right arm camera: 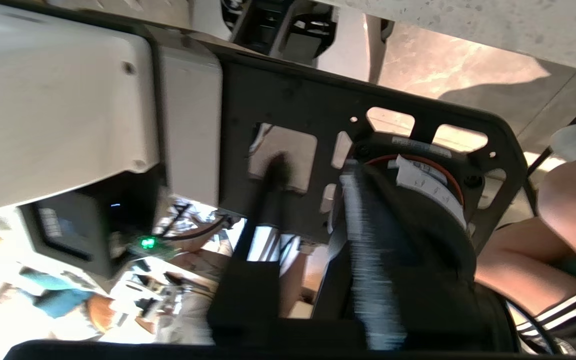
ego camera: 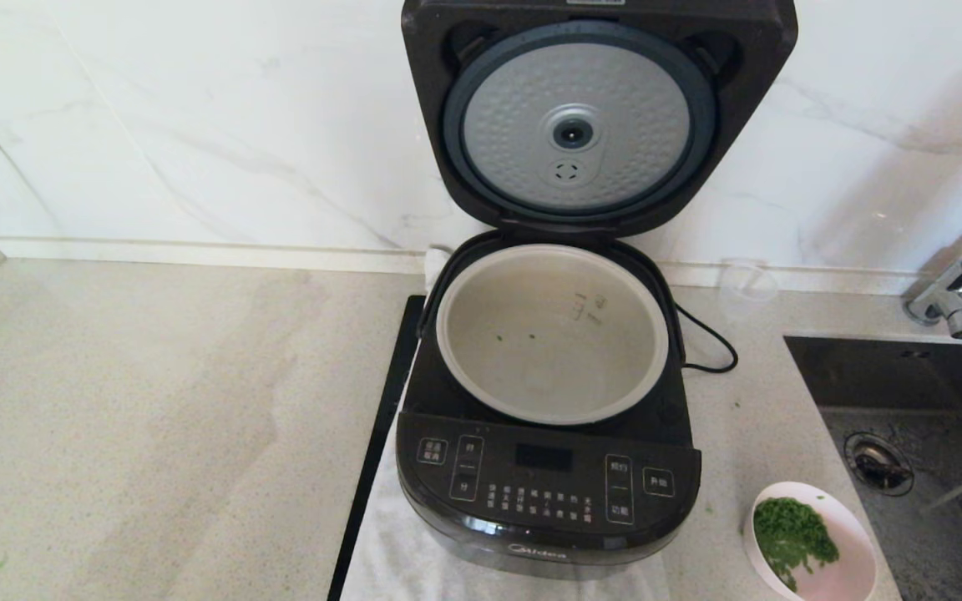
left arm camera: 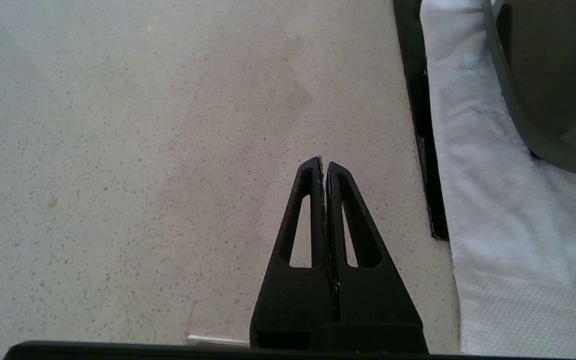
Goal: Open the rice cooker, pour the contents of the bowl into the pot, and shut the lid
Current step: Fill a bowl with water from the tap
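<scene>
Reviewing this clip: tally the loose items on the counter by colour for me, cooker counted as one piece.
Black: 1, the rice cooker, its lid raised.
Pink: 1, the bowl holding chopped greens.
Clear: 1, the plastic cup by the wall.
White: 1, the cloth under the cooker.
Total: 4

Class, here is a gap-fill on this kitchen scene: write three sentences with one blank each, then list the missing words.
1. The lid of the rice cooker stands ____.
2. The chopped green bits lie in the pale pink ____.
3. The left gripper hangs over the counter with its fingers ____.

Missing words: open; bowl; shut
</scene>
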### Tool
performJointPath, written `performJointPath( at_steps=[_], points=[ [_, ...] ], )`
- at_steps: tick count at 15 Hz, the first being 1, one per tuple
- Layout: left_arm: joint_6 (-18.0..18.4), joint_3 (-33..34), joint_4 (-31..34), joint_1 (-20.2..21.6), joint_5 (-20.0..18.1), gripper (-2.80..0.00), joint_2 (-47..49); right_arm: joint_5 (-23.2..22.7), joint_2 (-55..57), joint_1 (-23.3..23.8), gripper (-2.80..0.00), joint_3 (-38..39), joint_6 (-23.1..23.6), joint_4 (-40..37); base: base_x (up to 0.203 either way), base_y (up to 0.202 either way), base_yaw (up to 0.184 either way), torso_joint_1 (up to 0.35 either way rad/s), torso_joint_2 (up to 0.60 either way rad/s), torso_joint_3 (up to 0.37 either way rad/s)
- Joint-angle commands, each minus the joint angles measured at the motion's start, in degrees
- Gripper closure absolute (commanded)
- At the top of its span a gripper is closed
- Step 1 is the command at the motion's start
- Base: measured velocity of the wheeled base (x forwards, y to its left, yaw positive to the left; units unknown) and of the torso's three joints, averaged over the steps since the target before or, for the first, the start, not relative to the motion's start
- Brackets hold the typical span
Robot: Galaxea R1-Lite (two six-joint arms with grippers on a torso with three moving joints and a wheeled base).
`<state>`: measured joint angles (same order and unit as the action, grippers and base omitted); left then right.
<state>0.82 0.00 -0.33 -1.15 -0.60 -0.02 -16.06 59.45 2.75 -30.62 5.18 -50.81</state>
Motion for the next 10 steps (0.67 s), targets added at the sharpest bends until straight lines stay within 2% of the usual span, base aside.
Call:
performJointPath(
  at_steps=[1,4,10],
  points=[
    [-0.03,0.09,-0.02,0.00,-0.02,0.00,-0.06,2.04,0.38,-1.72,-2.80,5.48,0.38,3.87,0.000,0.000,0.000,0.000,0.00,0.000],
    [-0.03,0.09,-0.02,0.00,-0.02,0.00,-0.06,3.84,2.55,-4.41,-2.80,10.87,0.44,12.49,0.000,0.000,0.000,0.000,0.00,0.000],
    [-0.03,0.09,-0.02,0.00,-0.02,0.00,-0.06,9.49,10.82,-6.36,-2.80,12.12,0.32,23.60,0.000,0.000,0.000,0.000,0.00,0.000]
  ],
)
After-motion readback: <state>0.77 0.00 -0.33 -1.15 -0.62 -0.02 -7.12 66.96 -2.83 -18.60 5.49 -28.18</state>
